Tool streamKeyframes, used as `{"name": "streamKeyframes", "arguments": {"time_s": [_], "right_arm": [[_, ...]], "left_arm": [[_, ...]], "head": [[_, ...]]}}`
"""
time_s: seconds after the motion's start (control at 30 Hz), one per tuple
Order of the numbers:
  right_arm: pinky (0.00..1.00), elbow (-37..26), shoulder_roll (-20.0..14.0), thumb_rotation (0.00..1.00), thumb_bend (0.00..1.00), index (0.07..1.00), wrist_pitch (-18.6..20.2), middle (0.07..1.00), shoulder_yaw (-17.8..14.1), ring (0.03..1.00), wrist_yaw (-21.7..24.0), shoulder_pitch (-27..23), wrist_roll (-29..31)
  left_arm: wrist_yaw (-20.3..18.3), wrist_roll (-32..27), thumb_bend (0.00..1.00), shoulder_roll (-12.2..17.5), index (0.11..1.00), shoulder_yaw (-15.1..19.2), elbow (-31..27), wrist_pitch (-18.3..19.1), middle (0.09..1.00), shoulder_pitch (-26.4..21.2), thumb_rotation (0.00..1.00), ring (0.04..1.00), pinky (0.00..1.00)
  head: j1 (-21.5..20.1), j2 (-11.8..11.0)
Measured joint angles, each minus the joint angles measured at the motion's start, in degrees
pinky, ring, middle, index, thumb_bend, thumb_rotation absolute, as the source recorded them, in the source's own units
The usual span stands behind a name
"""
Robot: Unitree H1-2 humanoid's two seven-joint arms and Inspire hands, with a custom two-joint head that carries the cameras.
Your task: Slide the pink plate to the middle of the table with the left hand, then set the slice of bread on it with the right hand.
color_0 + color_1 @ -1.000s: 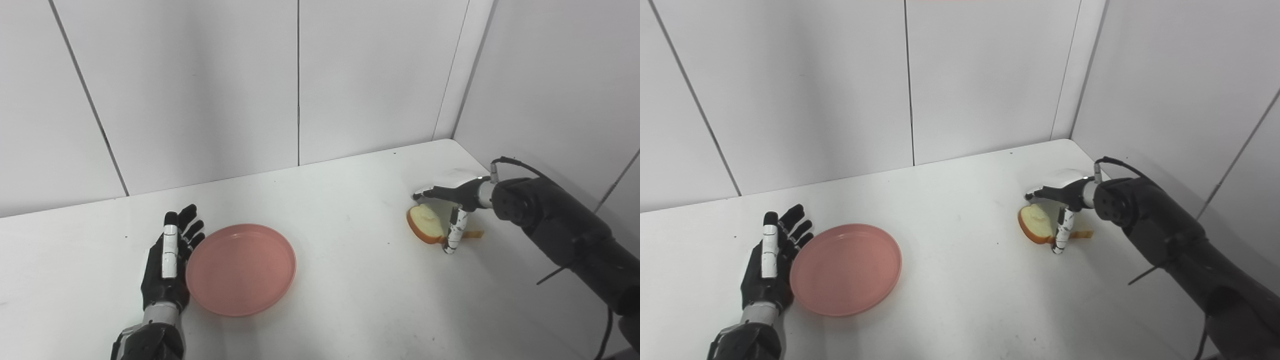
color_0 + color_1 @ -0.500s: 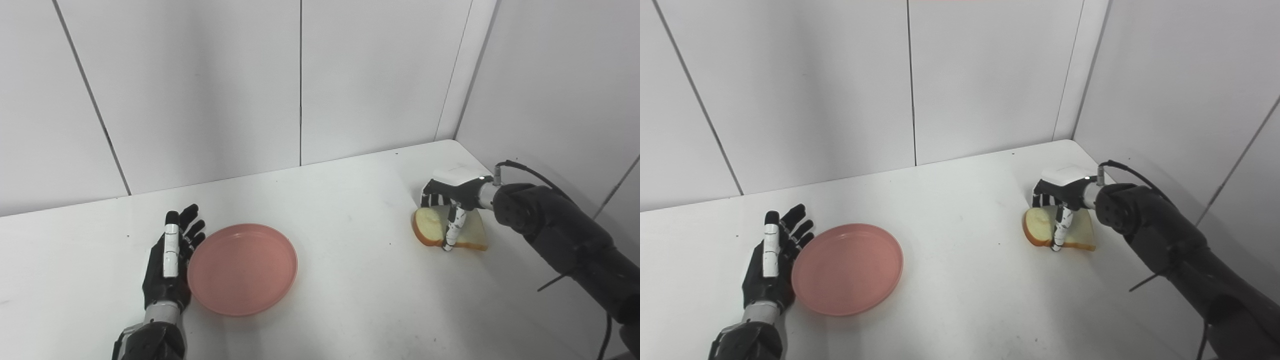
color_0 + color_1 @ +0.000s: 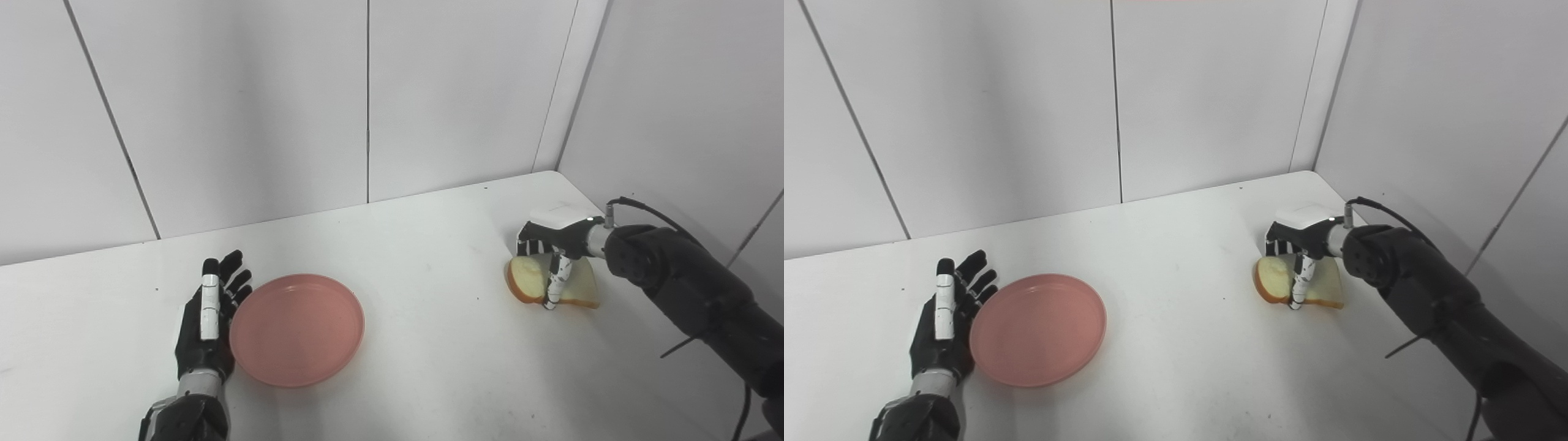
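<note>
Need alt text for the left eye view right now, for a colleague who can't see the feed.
The right hand reaches down over a crusted bread slice at the white table's right side. At left, the open left hand sits beside a round pink plate.

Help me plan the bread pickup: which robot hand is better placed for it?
Right. The right robot hand is already over the bread slice, fingers around it; the left robot hand lies open beside the pink plate.

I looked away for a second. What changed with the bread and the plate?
The right hand curled its fingers down over the slice of bread, which went from tilted up to lying flatter on the table. The left hand and pink plate kept their places.
</note>
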Motion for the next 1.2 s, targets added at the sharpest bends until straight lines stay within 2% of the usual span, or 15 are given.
{"name": "streamKeyframes", "arguments": {"time_s": [0.3,0.4,0.53,0.63,0.73,0.8,0.9,1.0,1.03,1.2], "right_arm": [[0.35,-8.6,0.0,0.0,0.52,0.493,-2.4,0.492,-0.4,0.433,3.7,0.3,2.0],[0.34,-11.6,0.0,0.0,0.52,0.512,-3.0,0.483,-0.4,0.42,5.7,-1.6,2.8],[0.26,-14.3,0.2,0.0,0.52,0.526,-3.4,0.471,-0.4,0.396,8.2,-5.6,3.5],[0.29,-16.5,1.1,0.0,0.52,0.518,-3.7,0.483,-0.1,0.404,9.7,-7.7,3.6],[0.34,-19.6,2.9,0.0,0.52,0.499,-3.7,0.5,0.7,0.423,11.7,-8.6,3.8],[0.36,-20.8,4.0,0.0,0.52,0.496,-3.7,0.501,1.0,0.428,13.3,-8.9,3.8],[0.36,-21.4,5.7,0.0,0.52,0.499,-3.7,0.497,1.0,0.428,14.6,-9.5,3.5],[0.36,-21.3,6.7,0.0,0.52,0.491,-4.6,0.502,1.2,0.432,14.8,-10.3,3.2],[0.36,-21.3,7.1,0.0,0.52,0.489,-4.9,0.504,1.4,0.432,14.8,-10.7,3.1],[0.36,-20.8,9.0,0.0,0.52,0.491,-7.3,0.508,2.9,0.428,14.9,-12.6,3.0]], "left_arm": [[0.1,0.0,0.79,-0.2,0.729,-0.1,-0.2,0.0,0.897,0.2,0.88,0.873,0.91],[0.2,0.1,0.79,-0.4,0.73,-0.4,-0.2,0.0,0.892,0.2,0.88,0.868,0.91],[1.4,1.5,0.79,-1.1,0.736,-0.8,-0.2,0.0,0.868,0.2,0.88,0.852,0.89],[2.1,2.5,0.78,-2.1,0.73,-1.0,0.1,-0.1,0.845,0.2,0.89,0.829,0.85],[2.8,4.1,0.78,-2.5,0.734,-2.2,0.5,-0.5,0.851,0.2,0.91,0.825,0.83],[2.9,5.0,0.78,-2.7,0.739,-2.6,1.1,-1.1,0.859,0.1,0.91,0.829,0.83],[3.5,5.1,0.79,-2.9,0.739,-2.6,1.7,-2.0,0.861,0.0,0.91,0.832,0.82],[4.2,6.0,0.79,-3.5,0.728,-2.7,2.2,-2.3,0.844,-0.2,0.9,0.828,0.84],[4.5,6.2,0.79,-3.7,0.725,-2.8,2.7,-2.5,0.839,-0.4,0.9,0.828,0.84],[5.3,6.2,0.8,-5.3,0.719,-2.7,6.0,-5.1,0.854,-1.7,0.88,0.834,0.81]], "head": [[1.5,0.3],[2.4,0.3],[3.8,-0.1],[4.6,-0.2],[6.8,-0.3],[9.8,-0.3],[11.5,-0.4],[13.9,-0.6],[16.6,-1.1],[19.5,-1.6]]}}
